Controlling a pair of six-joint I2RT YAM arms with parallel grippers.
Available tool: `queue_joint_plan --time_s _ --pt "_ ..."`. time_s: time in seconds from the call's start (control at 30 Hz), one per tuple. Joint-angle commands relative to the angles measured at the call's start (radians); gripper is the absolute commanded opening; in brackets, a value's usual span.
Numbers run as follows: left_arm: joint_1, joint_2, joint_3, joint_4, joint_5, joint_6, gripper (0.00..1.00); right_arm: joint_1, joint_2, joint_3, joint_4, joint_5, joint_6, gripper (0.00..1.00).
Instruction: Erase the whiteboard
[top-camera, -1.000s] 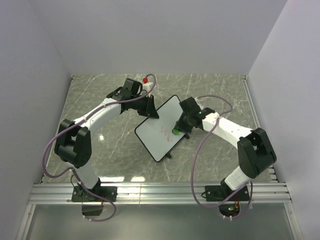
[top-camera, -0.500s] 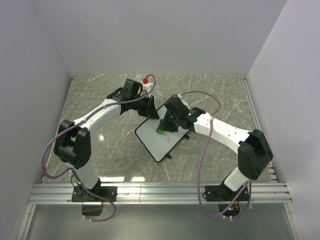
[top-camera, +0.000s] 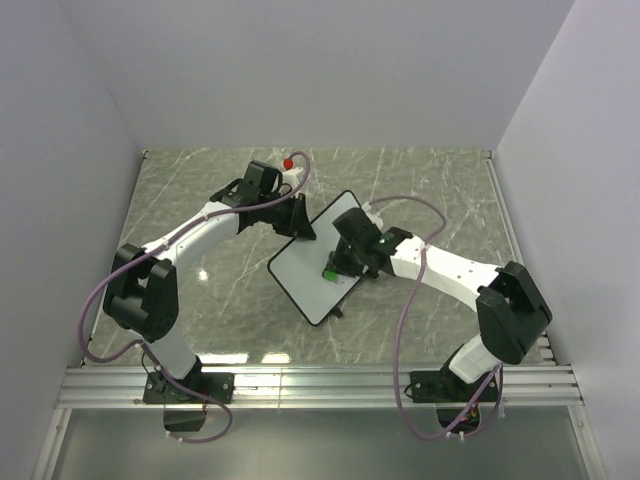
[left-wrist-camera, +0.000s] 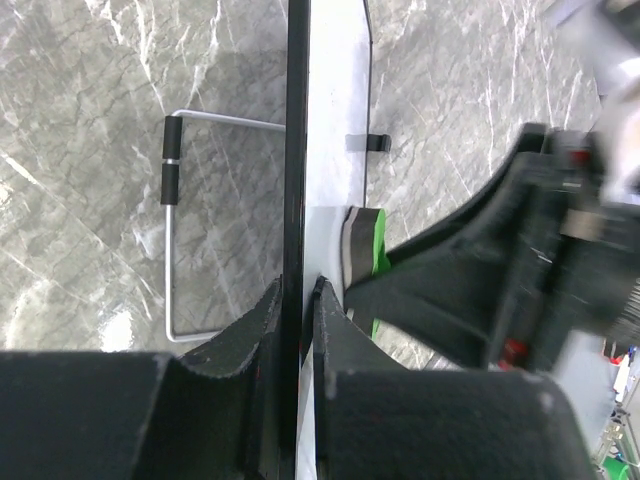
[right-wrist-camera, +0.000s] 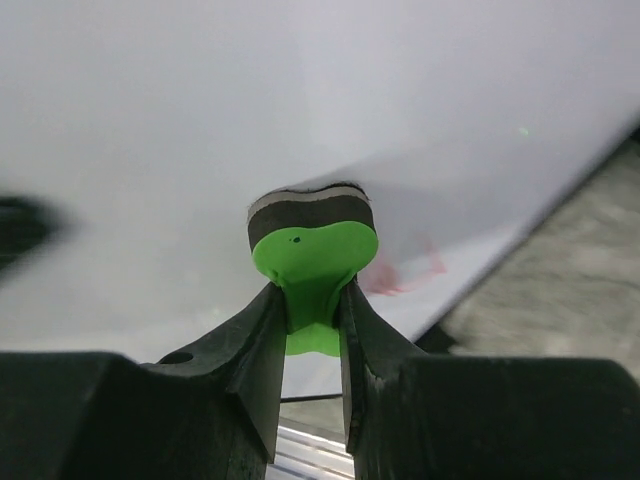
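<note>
The left arm (top-camera: 190, 235) and right arm (top-camera: 450, 265) bend inward, the left claw (left-wrist-camera: 297, 290) and right claw (right-wrist-camera: 311, 300) each pinched tight.

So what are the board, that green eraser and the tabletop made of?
The board looks like glossy white plastic or coated metal, thinly black-framed. The eraser seems green plastic on a dark felt-like pad. The tabletop looks like polished grey veined stone, maybe laminate; it mirrors lights.

Whiteboard (top-camera: 300, 275) on table (top-camera: 190, 200); left pincer (top-camera: 299, 226) at its far edge; eraser (top-camera: 329, 272) against face.

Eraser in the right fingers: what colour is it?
Green eraser with a black pad, clearest in the right wrist view.
</note>
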Motion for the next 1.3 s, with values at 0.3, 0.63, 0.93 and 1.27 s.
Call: queue_joint_plan --time_s 0.3,0.63,0.93,1.27 --pt "-0.017 -0.046 -0.043 -0.081 -0.067 0.041 0.0 0.021 -0.036 -0.287 0.082 0.055 0.086 0.0" --pt "-0.017 -0.072 -0.06 -0.08 -0.078 0.041 0.0 0.07 -0.062 -0.049 -0.001 0.094 0.078 0.0" --pt "-0.017 -0.094 -0.072 -0.077 -0.088 0.036 0.0 0.131 0.018 0.117 0.025 0.063 0.055 0.0" --pt "-0.017 -0.117 -0.085 -0.071 -0.096 0.033 0.0 0.15 0.012 -0.18 0.062 0.051 0.138 0.0"
